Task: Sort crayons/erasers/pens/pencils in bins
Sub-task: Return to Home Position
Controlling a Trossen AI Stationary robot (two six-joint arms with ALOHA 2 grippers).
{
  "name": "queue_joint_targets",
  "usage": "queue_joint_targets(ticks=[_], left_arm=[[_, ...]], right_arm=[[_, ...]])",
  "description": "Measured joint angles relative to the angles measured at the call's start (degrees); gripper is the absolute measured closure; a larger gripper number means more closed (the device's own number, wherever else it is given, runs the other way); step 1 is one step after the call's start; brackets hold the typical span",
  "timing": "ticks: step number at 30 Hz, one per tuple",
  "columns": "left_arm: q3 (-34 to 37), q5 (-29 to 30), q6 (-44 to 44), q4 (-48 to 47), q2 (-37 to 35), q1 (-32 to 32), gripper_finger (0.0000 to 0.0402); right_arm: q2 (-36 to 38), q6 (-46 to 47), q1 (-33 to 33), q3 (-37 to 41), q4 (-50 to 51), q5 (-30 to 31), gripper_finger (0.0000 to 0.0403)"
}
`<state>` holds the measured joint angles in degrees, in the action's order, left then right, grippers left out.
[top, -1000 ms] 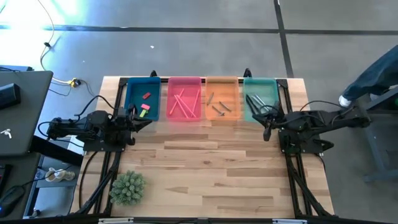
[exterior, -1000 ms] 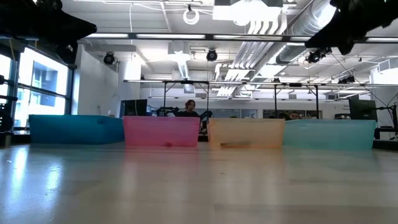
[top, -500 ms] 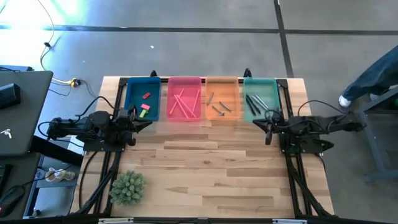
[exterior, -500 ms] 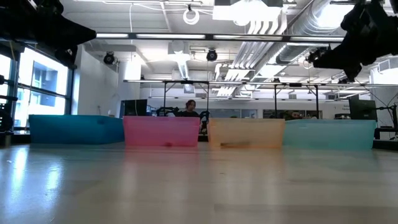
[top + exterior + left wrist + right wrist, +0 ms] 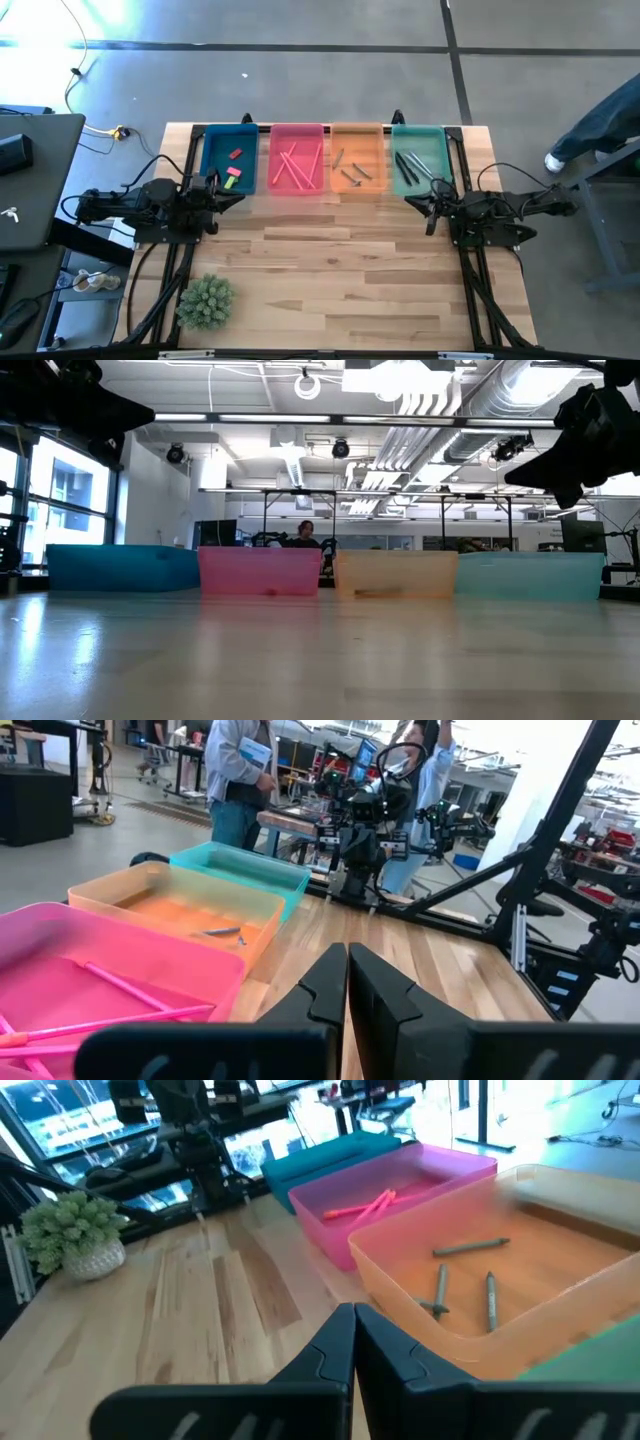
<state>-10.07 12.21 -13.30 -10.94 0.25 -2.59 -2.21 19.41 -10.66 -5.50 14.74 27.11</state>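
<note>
A pale wooden table carries four bins along its far edge. Erasers lie in the blue bin and crayons in the orange bin. Nothing loose shows, so sorting seems finished. My left gripper and right gripper, jaws pressed together and empty, hover near the outer bins, with open wood ahead.
</note>
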Motion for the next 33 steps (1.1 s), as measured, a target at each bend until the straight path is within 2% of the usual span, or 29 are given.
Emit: queue_joint_targets(ticks=[9, 33], left_arm=[[0.00, 0.00, 0.00, 0.02, 0.00, 0.00, 0.0398], [0.00, -0.02, 0.00, 0.02, 0.00, 0.02, 0.0398]], right_arm=[[0.01, -1.91, 0.02, 0.00, 0.02, 1.91, 0.0403], [-0.01, -1.49, 0.02, -0.02, 0.22, 1.49, 0.0403]])
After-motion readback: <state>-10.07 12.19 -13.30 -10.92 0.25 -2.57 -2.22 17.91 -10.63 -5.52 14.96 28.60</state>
